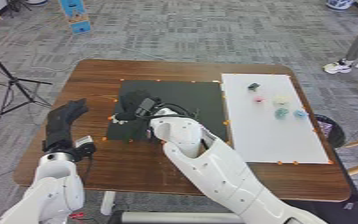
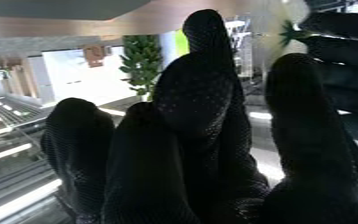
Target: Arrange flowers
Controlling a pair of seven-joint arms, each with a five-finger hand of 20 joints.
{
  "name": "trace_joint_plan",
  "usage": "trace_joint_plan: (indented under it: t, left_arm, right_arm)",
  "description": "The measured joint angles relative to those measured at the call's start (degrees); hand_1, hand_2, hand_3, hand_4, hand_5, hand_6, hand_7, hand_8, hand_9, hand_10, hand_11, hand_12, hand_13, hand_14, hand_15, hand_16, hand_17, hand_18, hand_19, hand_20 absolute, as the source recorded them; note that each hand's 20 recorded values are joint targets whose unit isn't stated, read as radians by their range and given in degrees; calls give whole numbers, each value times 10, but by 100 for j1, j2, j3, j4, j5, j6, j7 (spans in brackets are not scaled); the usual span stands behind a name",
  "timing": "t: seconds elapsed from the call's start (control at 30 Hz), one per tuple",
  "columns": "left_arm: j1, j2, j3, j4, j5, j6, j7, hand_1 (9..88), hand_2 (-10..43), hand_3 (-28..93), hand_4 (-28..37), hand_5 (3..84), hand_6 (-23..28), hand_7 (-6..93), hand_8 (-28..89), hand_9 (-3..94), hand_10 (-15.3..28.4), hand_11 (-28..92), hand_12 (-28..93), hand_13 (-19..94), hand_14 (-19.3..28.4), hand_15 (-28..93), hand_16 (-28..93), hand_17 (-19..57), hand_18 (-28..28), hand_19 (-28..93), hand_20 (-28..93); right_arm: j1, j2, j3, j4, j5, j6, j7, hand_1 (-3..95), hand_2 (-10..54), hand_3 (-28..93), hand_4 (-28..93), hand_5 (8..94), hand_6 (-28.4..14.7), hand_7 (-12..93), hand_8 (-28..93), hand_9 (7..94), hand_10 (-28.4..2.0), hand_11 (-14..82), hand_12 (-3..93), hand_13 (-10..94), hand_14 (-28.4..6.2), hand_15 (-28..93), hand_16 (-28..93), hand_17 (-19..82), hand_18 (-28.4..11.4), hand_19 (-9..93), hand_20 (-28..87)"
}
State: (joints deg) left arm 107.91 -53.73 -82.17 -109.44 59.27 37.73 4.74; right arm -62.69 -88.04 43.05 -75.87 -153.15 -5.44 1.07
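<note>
Bench: brown wooden bench [image 1: 149,175], bearing a dark mat [image 1: 167,132] and, on the robot's right, a white board [image 1: 264,145].
Flowers on board: one pink flower [image 1: 259,99], one cream flower [image 1: 280,100], one green flower [image 1: 282,112], one blue flower [image 1: 301,113], loosely grouped; one small dark green item [image 1: 253,86] near the far end, kind unclear.
Pale item: whitish, flower-like piece [image 2: 294,15] with a spiky green part, by the fingertips in the right wrist view; whether touched cannot be told.
Right hand: black glove [image 1: 138,104], above the mat; fingers nearly closed, little gap to the thumb, no grip visible.
Left hand: black glove [image 1: 62,120], at the bench's left side, fingers bent at the knuckles, apart from the board.
Weight: judged very light; apt to tip or roll at a brush of the glove.
Substance: petals probably soft and easily crushed; stems, if wired, stiffer.
Surface: likely matte, not slippery, though thin stems may twist in fabric.
Hold: best pinched on the stem just under the head; petals unsuited to pressure.
</note>
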Motion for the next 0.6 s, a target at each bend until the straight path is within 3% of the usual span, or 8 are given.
trace_joint_plan:
  t: [0.3, 0.6]
  left_arm:
    - [0, 0, 0, 0, 3, 0, -2, 238, 268, 706, -283, 534, 43, 141, -92, 535, 137, 204, 96, 387, 126, 130, -24, 81, 75, 76, 158]
    - [0, 0, -1, 0, 3, 0, -2, 238, 264, 709, -283, 534, 44, 141, -92, 535, 137, 206, 97, 389, 129, 135, -24, 81, 75, 76, 158]
  right_arm:
    - [-118, -260, 278, 243, -448, -35, 0, 388, 10, 506, -177, 776, 6, 188, -101, 937, -97, 504, 318, 914, -65, 764, 412, 611, -243, 932, 755]
    - [-137, -291, 305, 303, -398, 12, -4, 356, 57, 509, -168, 777, 5, 188, -99, 937, -97, 496, 321, 914, -64, 762, 414, 612, -243, 932, 755]
